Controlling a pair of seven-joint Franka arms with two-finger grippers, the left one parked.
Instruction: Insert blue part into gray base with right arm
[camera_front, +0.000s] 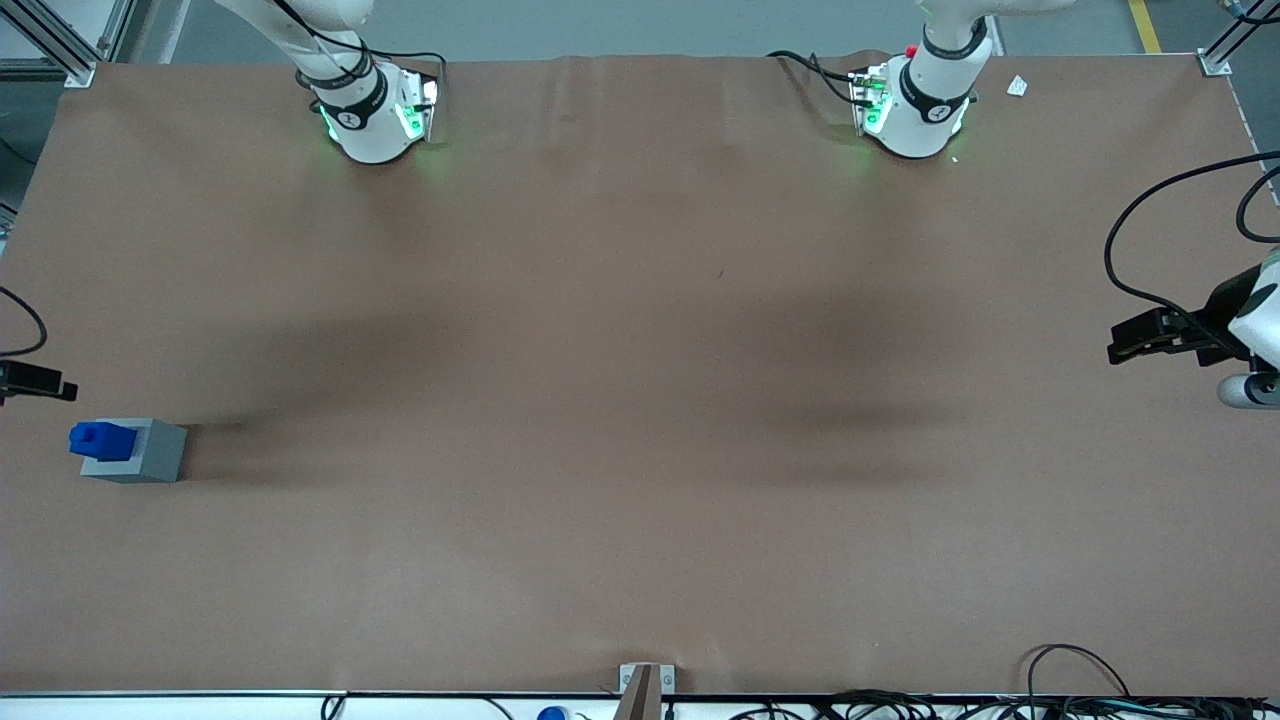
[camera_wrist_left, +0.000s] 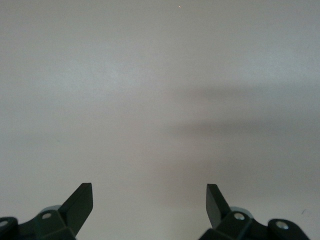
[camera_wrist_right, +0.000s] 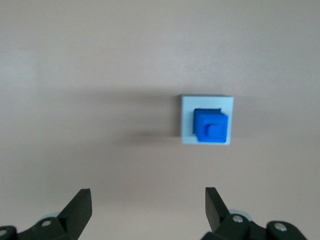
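The gray base (camera_front: 140, 455) stands on the brown table toward the working arm's end. The blue part (camera_front: 101, 440) sits upright in its top recess, stub up, standing proud of the base. The right wrist view looks down on both: the gray base (camera_wrist_right: 206, 120) with the blue part (camera_wrist_right: 211, 126) in its recess. My right gripper (camera_wrist_right: 147, 206) is open and empty, high above the table and apart from the blocks. In the front view only its black tip (camera_front: 38, 381) shows at the picture's edge, a little farther from the camera than the base.
The two arm bases (camera_front: 370, 110) (camera_front: 915, 100) stand at the table's edge farthest from the camera. The parked arm's gripper (camera_front: 1165, 335) hangs over its end of the table. Cables (camera_front: 1080, 690) and a bracket (camera_front: 645, 685) lie along the near edge.
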